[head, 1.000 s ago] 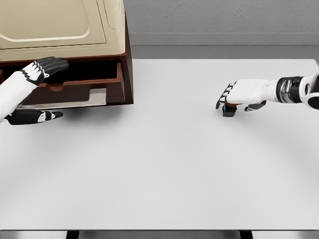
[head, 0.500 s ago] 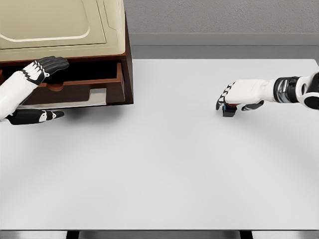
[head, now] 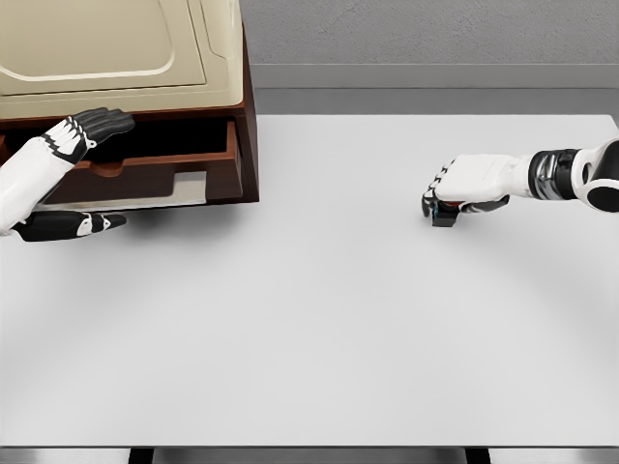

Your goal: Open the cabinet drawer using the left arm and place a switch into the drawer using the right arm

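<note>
The brown cabinet with a cream top stands at the table's far left. Its drawer is pulled partly out, showing a dark gap behind the front. My left hand is at the drawer front, black fingers laid flat over its top edge and thumb stretched out below on the table. The switch, a small black block with red and blue on top, sits on the table at mid-right. My right hand covers it from above, fingers curled down on its left and thumb pressed in from the right.
The white table spans the whole view, its front edge near the bottom. A grey wall and floor strip run behind it. A pale panel shows on the lower drawer front.
The right hand's thumb and fingers have drawn in tighter around the switch. The left hand and the drawer stand as before.
</note>
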You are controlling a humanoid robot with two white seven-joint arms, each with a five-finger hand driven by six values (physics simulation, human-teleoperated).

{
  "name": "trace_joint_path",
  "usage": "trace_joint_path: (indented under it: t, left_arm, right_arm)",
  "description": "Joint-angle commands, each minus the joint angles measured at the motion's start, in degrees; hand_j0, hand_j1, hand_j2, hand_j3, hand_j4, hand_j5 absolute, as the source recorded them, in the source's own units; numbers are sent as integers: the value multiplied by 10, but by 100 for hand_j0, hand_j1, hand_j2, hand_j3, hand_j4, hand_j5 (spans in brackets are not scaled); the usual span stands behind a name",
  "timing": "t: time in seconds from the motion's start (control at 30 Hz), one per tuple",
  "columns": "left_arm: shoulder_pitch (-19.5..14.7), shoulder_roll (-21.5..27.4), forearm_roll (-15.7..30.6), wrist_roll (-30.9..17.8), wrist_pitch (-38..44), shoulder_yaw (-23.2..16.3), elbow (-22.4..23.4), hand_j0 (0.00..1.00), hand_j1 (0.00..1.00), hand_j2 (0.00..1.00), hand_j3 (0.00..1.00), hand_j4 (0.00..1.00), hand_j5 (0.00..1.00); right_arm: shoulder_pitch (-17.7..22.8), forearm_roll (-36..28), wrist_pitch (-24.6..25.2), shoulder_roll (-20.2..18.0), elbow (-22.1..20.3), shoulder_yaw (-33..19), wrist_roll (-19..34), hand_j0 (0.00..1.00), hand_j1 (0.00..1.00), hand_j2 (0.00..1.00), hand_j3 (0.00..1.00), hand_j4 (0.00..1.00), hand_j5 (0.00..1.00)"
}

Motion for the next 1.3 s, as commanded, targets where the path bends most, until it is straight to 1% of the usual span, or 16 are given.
trace_joint_path:
  t: [0.0,0.03,0.07,0.13,0.3,0.43,0.47,0.53,0.6,0.67,0.77,0.87,1.0,1.07,1.13,1.27]
  left_arm:
    - [0,0,4,0,1,0,0,100,100,100,100,100,100]
    - [0,0,4,0,1,0,0,100,100,100,100,100,100]
    - [0,0,4,0,1,0,0,100,100,100,100,100,100]
    - [0,0,4,0,1,0,0,100,100,100,100,100,100]
    - [0,0,4,0,1,0,0,100,100,100,100,100,100]
    - [0,0,4,0,1,0,0,100,100,100,100,100,100]
    - [0,0,4,0,1,0,0,100,100,100,100,100,100]
    - [0,0,4,0,1,0,0,100,100,100,100,100,100]
    - [0,0,4,0,1,0,0,100,100,100,100,100,100]
    - [0,0,4,0,1,0,0,100,100,100,100,100,100]
    - [0,-1,4,0,1,0,0,100,100,100,100,100,100]
    - [0,-1,4,0,1,0,0,100,100,100,100,100,100]
    - [0,-7,4,0,1,5,0,100,100,100,100,100,100]
    - [0,-8,4,0,1,5,0,100,100,100,100,100,100]
    - [4,-8,4,0,1,12,0,100,100,100,100,100,100]
    - [11,-15,4,0,1,28,0,100,100,100,100,100,100]
  right_arm:
    - [0,-2,1,-1,0,0,0,56,56,56,56,56,56]
    - [0,-2,1,-1,0,0,0,53,53,53,53,53,53]
    - [-1,-2,1,-1,0,0,0,52,52,52,52,52,52]
    - [-1,-2,1,-1,-1,-1,0,46,46,46,46,46,46]
    - [0,-5,1,-1,-4,-2,0,42,42,42,42,42,42]
    - [-2,-10,1,-2,-8,-9,0,43,43,43,43,43,43]
    - [-2,-11,1,-1,-19,-10,0,43,43,43,43,43,43]
    - [-3,-29,1,-6,-70,-12,0,43,43,43,43,43,43]
    - [-1,-34,1,-4,-112,-38,0,43,43,43,43,43,43]
    - [-1,-35,1,-2,-153,-47,0,43,43,43,43,43,43]
    - [-4,-44,1,8,-157,-49,0,43,43,43,43,43,43]
    - [-32,-45,1,26,-157,-52,0,43,43,43,43,43,43]
    - [-60,-45,1,60,-156,-53,0,44,44,44,44,44,44]
    - [-81,-45,1,77,-156,-53,0,44,44,44,44,44,44]
    - [-100,-45,1,90,-156,-52,0,44,44,44,44,44,44]
    - [-107,-45,1,109,-156,-49,0,44,44,44,44,44,44]
